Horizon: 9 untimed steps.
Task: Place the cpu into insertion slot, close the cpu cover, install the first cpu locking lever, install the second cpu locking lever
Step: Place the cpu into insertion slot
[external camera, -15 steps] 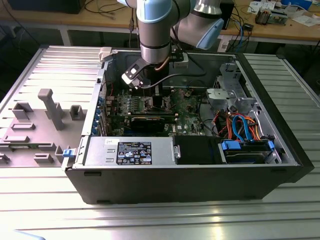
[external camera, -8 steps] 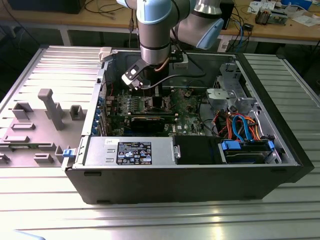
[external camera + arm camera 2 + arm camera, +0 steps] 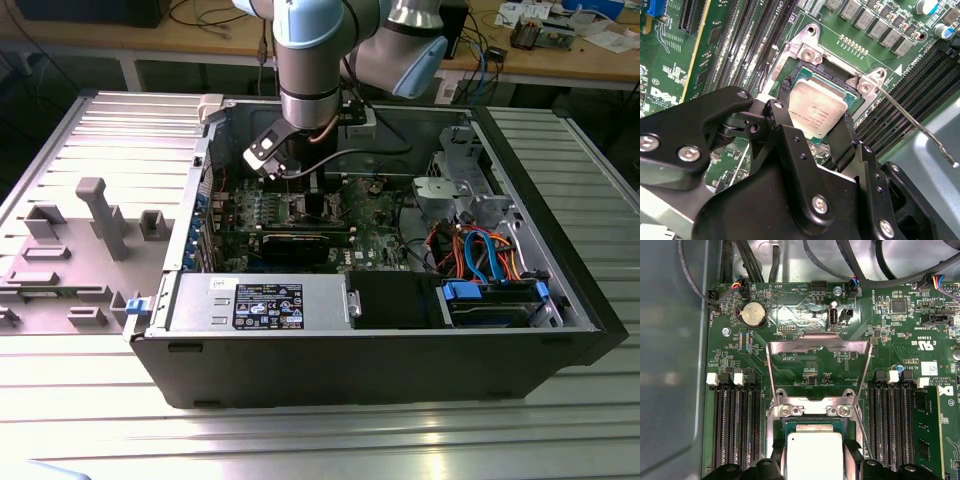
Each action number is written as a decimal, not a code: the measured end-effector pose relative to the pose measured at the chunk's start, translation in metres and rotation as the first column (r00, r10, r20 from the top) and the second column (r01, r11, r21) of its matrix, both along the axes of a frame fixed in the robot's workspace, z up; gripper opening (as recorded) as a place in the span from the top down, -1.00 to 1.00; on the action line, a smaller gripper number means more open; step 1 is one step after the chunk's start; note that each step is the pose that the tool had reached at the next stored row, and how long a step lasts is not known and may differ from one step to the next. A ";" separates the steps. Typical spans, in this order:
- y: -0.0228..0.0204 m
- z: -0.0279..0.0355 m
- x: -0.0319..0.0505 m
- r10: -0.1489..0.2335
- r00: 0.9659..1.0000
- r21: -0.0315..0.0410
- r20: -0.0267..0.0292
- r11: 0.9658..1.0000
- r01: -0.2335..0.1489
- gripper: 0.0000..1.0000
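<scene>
The cpu [image 3: 816, 111], a small square chip with a silver top, lies low in the insertion slot [image 3: 801, 75] on the green motherboard. My gripper [image 3: 814, 114] straddles it, and its black fingers [image 3: 783, 92] press against two opposite edges of the chip. In the first wrist view the cpu [image 3: 813, 456] sits between the fingers [image 3: 777, 456], over the insertion slot [image 3: 810, 425]. The cpu cover [image 3: 819, 342] stands swung open behind the socket. A thin wire locking lever [image 3: 920, 127] sticks out unlatched. In the exterior view my gripper [image 3: 300, 195] reaches down into the computer case.
Long memory slots [image 3: 735, 425] run on both sides of the socket. A round coin battery [image 3: 753, 315] and cable bundles [image 3: 755, 260] lie beyond the cover. The open case [image 3: 360, 370] holds a power supply [image 3: 265, 305], drive bay [image 3: 495, 300] and coloured cables. Grey fixtures [image 3: 100, 215] stand at the exterior view's left.
</scene>
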<state>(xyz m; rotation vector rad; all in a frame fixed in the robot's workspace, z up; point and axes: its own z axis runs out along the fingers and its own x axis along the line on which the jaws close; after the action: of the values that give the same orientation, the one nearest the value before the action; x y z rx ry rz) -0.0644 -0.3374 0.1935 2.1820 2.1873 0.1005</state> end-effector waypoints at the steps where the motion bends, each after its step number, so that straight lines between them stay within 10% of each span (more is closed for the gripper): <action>1: 0.0000 0.0000 0.0000 0.000 1.000 0.000 0.000 1.000 0.000 -0.09; 9: 0.0002 -0.0006 0.0001 0.000 1.000 0.001 0.000 1.000 0.000 -0.22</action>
<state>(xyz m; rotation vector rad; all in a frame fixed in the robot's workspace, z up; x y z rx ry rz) -0.0643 -0.3373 0.1929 2.1822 2.1873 0.1014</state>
